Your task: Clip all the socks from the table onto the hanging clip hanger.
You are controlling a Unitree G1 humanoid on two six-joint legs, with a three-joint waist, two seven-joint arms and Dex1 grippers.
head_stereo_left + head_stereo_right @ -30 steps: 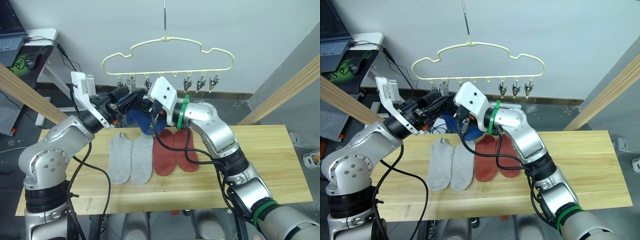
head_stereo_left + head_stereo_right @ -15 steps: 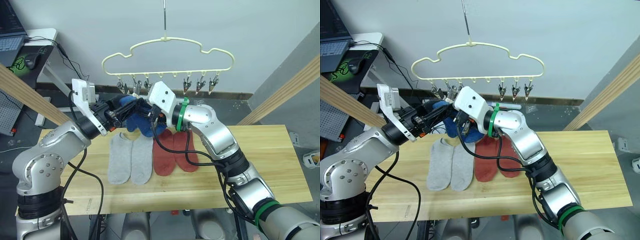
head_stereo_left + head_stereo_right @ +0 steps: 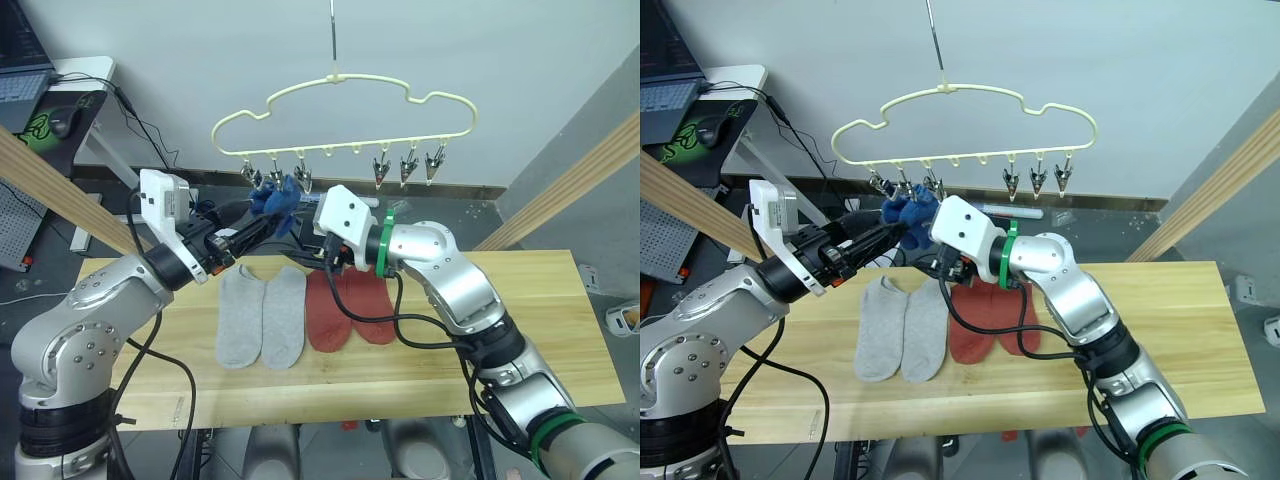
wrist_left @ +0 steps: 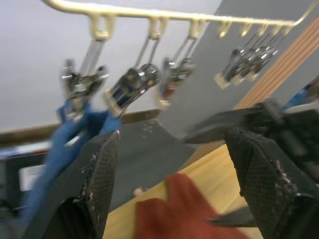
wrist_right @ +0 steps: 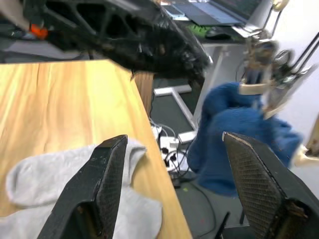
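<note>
Plain grey-white wall stands behind the table (image 3: 560,330), a long top of pale yellowish planks with open floor past its far edge. At ten o'clock from the table's middle, a small white desk (image 3: 75,72) carries a laptop (image 3: 22,45) and a mouse (image 3: 62,122), with dark cables trailing down. Slanted wooden beams (image 3: 590,170) cross the room at both sides.

On the table lie two light grey socks (image 3: 262,317) side by side, and just beside them at three o'clock two rust red socks (image 3: 348,305), partly hidden by the right arm that reaches across them.

Above, at twelve o'clock, the clip hanger (image 3: 340,110) hangs from its thin metal hook. Blue socks (image 3: 274,196) dangle bunched from clips toward the bar's left end; the three clips (image 3: 408,167) at the right end are bare.

Left gripper (image 4: 169,149) has its fingers spread wide with nothing between them, pointed up at the clips, near the blue socks. Right gripper (image 5: 174,164) is likewise wide apart and holds nothing, above the grey socks and close to the left gripper
</note>
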